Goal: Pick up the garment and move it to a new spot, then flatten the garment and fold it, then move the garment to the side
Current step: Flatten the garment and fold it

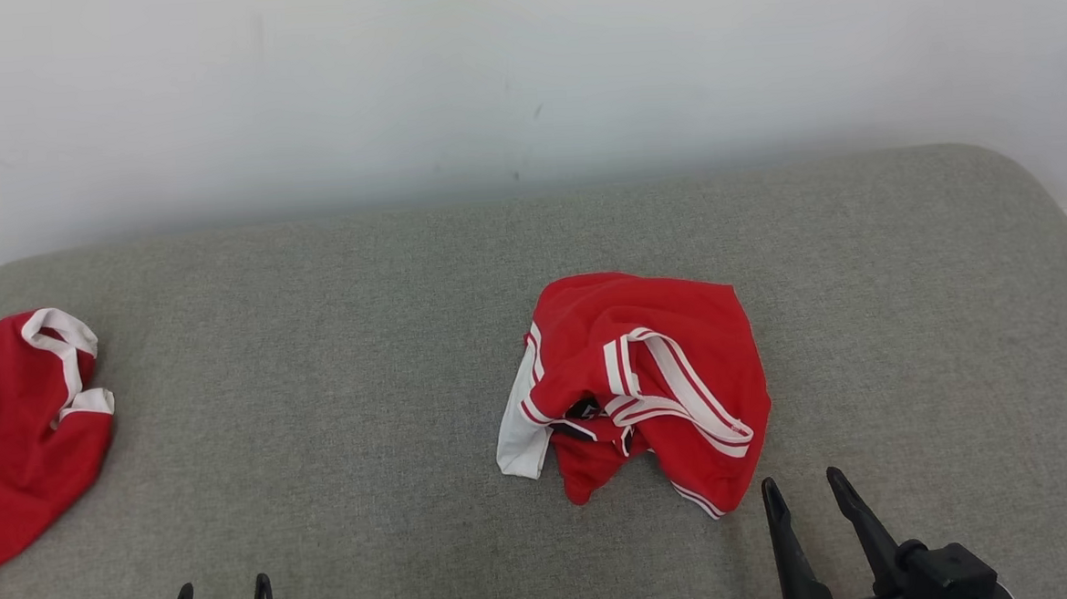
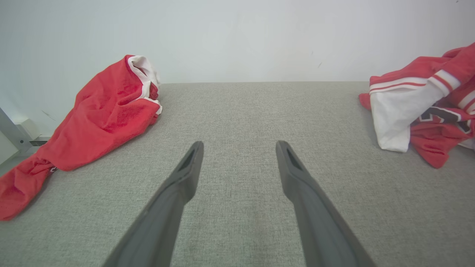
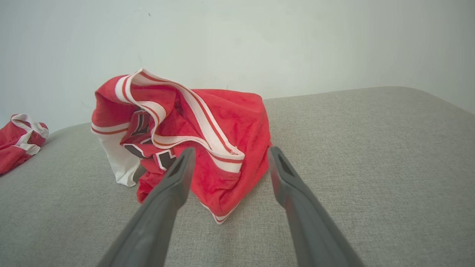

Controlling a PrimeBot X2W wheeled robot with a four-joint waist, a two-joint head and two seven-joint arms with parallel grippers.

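— Pale wall [image 1: 521,63] at the back, and a wide grey upholstered surface [image 1: 318,375] in front of it, rounded at the far corners?

— Yes. Near the middle of it, a little to the right, lies the garment [image 1: 672,338]. It is red with white striped trim and a white panel on its left side. It is crumpled in a heap, with dark lettering partly folded in.

— And the other red piece?

— A second red garment [image 1: 12,455] with white edging, bunched at the surface's far left edge, well apart from the first.

— The pincers?

— The right gripper [image 1: 800,479] is at the lower right, its fingers spread apart and holding nothing. Its tips are just beside the garment's near hem, and I cannot tell whether they touch the cloth. The left gripper [image 1: 223,584] is at the lower left over bare upholstery, between the two heaps, its fingers likewise apart and empty.
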